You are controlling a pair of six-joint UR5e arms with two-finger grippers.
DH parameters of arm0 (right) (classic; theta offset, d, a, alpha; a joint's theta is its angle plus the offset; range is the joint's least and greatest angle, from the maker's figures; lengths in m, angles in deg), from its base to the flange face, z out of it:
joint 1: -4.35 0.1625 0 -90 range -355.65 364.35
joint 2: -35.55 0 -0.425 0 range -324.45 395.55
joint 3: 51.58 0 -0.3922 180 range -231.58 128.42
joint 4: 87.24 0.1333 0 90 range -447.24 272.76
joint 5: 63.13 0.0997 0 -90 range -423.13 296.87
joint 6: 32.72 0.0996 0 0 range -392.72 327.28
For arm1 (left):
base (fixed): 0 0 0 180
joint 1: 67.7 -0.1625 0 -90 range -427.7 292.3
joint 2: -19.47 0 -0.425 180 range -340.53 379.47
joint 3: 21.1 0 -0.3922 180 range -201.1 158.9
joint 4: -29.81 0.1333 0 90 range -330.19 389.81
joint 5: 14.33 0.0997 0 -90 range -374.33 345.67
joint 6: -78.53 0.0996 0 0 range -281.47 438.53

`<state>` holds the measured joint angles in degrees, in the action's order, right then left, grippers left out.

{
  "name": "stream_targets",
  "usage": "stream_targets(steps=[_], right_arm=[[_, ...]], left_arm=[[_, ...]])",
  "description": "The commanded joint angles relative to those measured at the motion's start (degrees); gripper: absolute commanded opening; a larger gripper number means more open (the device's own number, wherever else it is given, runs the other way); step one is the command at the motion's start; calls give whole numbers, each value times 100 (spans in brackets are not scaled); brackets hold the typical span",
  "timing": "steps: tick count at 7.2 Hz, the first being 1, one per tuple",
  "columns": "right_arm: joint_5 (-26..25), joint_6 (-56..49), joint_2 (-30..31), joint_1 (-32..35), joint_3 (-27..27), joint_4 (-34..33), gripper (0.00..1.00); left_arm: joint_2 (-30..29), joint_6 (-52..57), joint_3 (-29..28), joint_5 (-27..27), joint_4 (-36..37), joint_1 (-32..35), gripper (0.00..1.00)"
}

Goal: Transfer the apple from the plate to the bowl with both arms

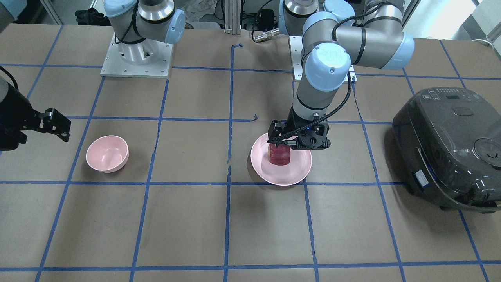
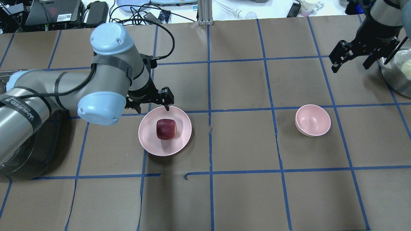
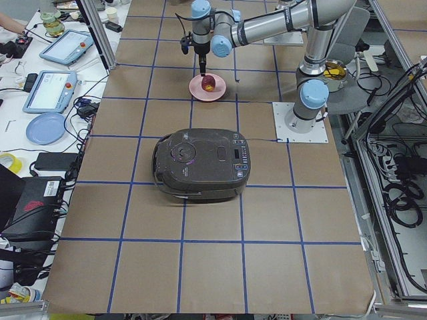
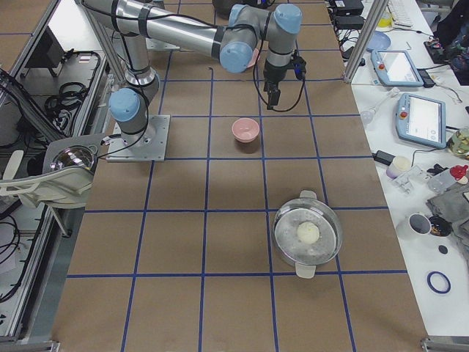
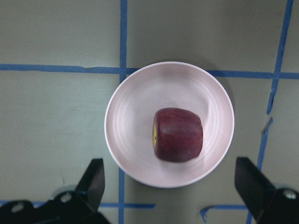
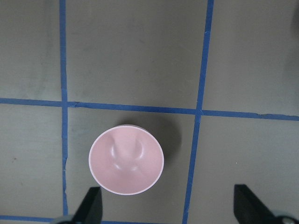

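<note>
The dark red apple (image 2: 166,129) lies on the flat pink plate (image 2: 147,141), left of the table's middle. My left gripper (image 2: 149,104) is open and empty, above the plate, clear of the apple. In the left wrist view the apple (image 5: 177,134) rests on the plate (image 5: 126,140) ahead of the spread fingers (image 5: 96,177). The small deep pink bowl (image 2: 313,120) stands empty on the right. My right gripper (image 2: 350,65) is open and empty, high beyond the bowl, which shows below it in the right wrist view (image 6: 126,161).
A dark rice cooker (image 1: 450,149) stands at the table's end beyond the plate, on the robot's left. A steel pot (image 2: 398,73) with a pale round thing in it stands at the far right. Blue tape lines grid the brown table.
</note>
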<state>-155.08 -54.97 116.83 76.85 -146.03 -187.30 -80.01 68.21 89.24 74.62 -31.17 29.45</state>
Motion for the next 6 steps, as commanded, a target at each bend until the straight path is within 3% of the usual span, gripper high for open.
stream_targets(steps=[1, 2, 3, 4, 5, 6], right_arm=[[-16, -166, -190, -87, -1594, -1927, 100], [-25, -192, -226, -87, -2237, -2686, 100], [-25, -175, -331, -87, -2513, -2989, 89], [-34, -149, -428, -96, -2525, -3097, 67], [-34, -122, -464, -139, -2525, -3098, 34], [-25, -113, -464, -218, -2516, -3098, 17]], left_arm=[[-281, -40, 514, -26, 797, 15, 100], [-352, -118, 505, -35, 816, 32, 100], [-353, -424, 444, -44, 825, 50, 100], [-370, -453, 392, -35, 747, 59, 100], [-423, -453, 391, -44, 746, 50, 100], [-475, -471, 374, -44, 772, 76, 100]])
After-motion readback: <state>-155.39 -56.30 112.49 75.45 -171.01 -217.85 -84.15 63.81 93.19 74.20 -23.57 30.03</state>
